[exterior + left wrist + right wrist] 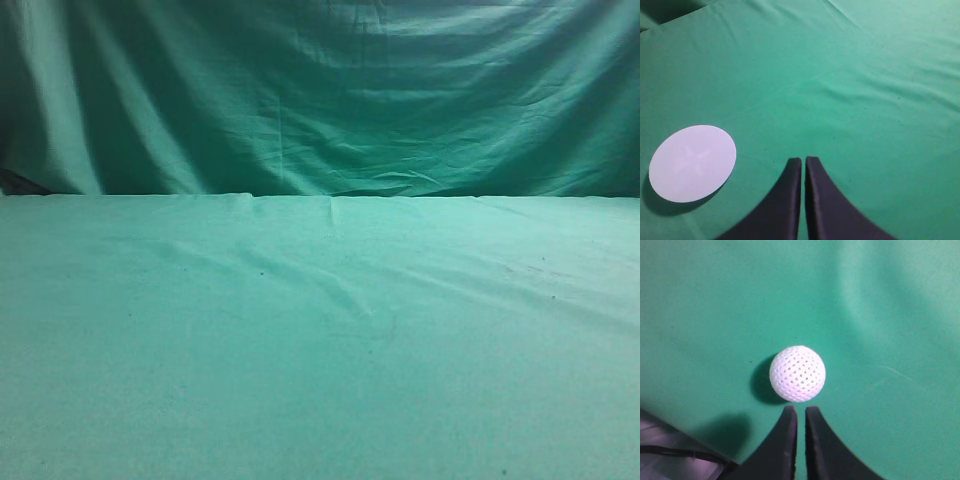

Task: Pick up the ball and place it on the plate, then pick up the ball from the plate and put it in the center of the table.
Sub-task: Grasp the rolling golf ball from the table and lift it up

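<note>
Right wrist view first, since that's where the action is: the right gripper (800, 412) has its two dark jaws pressed almost together, just a thin sliver of green showing between them, and nothing is pinched. Directly past the tips, so close it looks nearly touching, sits the ball (797, 373), white with that dimpled mesh-like pattern, resting on the table (880, 315) cloth with its shadow falling to the left of the jaws' line. Behind and left of the jaws you can see the cloth's edge with a greyish surface and a dark cable beyond it.

Left wrist view is much the same story for the left gripper (803, 162): jaws closed to a narrow slit, holding nothing, hanging over bare green cloth. Off to the left of the tips, well apart from them, lies the plate (692, 163), a flat pale round disc with a plain, unmarked middle and a shadow under its lower left edge. Ahead of the jaws it's just wrinkled cloth running out to the far corner.

The exterior view is pretty dull: wide green tabletop with soft creases up front, and the darker draped backdrop (320, 90) hanging behind it. No arms, ball or plate are in that shot.
</note>
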You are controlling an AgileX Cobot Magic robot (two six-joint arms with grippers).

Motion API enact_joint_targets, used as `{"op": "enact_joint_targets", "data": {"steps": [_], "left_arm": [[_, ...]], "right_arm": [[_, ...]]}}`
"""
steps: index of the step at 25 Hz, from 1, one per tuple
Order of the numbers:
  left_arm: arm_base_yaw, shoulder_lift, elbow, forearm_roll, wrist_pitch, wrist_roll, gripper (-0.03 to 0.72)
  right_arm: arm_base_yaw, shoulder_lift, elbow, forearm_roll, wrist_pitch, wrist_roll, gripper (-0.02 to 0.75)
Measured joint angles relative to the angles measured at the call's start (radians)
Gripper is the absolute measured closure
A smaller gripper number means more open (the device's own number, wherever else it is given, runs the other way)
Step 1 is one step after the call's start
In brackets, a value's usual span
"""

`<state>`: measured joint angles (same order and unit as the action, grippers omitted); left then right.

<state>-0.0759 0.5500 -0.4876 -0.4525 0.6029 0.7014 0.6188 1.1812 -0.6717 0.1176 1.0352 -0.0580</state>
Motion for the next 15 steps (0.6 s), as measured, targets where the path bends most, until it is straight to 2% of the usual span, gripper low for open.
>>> {"op": "enact_joint_targets", "data": {"steps": [8,15], "left_arm": [[0.000,0.000,0.000,0.007,0.000,0.000,0.688],[0.000,0.000,0.000,0.022,0.000,0.000,0.688]], "right_arm": [[0.000,0.034,-0.006,0.020,-0.002,-0.038,0.685],[0.000,0.074,-0.006,0.092,-0.036,-0.170,0.258]]}}
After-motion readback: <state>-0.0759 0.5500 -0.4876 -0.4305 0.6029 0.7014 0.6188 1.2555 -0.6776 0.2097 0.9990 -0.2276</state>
